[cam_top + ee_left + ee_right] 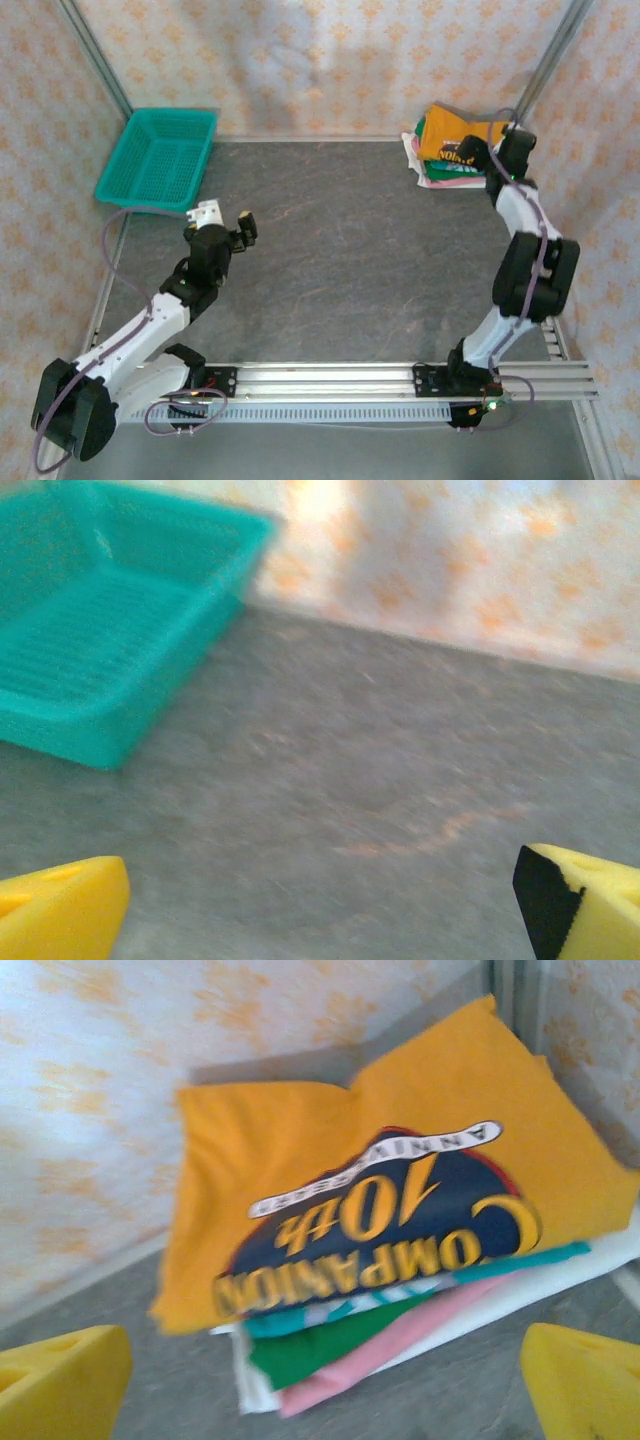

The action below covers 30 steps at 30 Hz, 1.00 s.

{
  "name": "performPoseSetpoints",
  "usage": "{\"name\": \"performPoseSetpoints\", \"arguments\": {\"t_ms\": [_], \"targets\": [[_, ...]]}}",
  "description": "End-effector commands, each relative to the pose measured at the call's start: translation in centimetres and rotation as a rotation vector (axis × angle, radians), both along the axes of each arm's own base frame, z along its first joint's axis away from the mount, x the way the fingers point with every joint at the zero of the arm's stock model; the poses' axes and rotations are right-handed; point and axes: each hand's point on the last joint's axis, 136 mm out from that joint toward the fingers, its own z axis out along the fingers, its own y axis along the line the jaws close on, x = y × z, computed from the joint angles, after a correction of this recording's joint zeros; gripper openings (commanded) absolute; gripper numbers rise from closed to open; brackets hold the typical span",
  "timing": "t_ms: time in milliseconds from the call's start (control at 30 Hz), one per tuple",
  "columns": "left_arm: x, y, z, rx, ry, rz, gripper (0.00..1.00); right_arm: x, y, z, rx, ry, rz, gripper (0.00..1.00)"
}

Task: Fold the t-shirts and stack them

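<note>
The right jaws stand open, their yellow fingertips spread wide at either side of the right wrist view with nothing between them. Straight ahead of these jaws, just beyond the tips and centred in the gap, lies the stack of t-shirts. The mustard-orange t-shirt is on top, its dark lettered print facing up and reading upside down from the jaws' side. Under it the edges of the teal shirt, the pink shirt and the white shirt stick out toward the jaws. From above, the right jaws hover at the near edge of the stack; whether they touch it I cannot tell. The left jaws are open too and hold nothing, poised over the bare tabletop. The teal basket sits ahead and to their left, while the stack lies well apart, far off to their right.
</note>
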Motion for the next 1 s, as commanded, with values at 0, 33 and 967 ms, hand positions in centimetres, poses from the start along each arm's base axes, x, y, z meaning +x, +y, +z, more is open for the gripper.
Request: {"name": "performPoseSetpoints", "arguments": {"t_ms": [0, 33, 967], "targets": [[-1.8, 4.5, 0.4, 0.188, -0.080, 0.189, 1.00, -2.7, 3.4, 5.9, -0.039, -0.218, -0.011, 0.99], [-2.1, 5.0, -0.4, 0.212, -0.080, 0.187, 1.00, -4.5, 4.1, 4.9, -0.068, -0.167, -0.036, 0.99], [6.3, 4.6, -10.4, 0.155, 0.106, -0.126, 1.00, -12.1, 5.7, -12.2, -0.256, -0.178, 0.008, 0.99]]}}
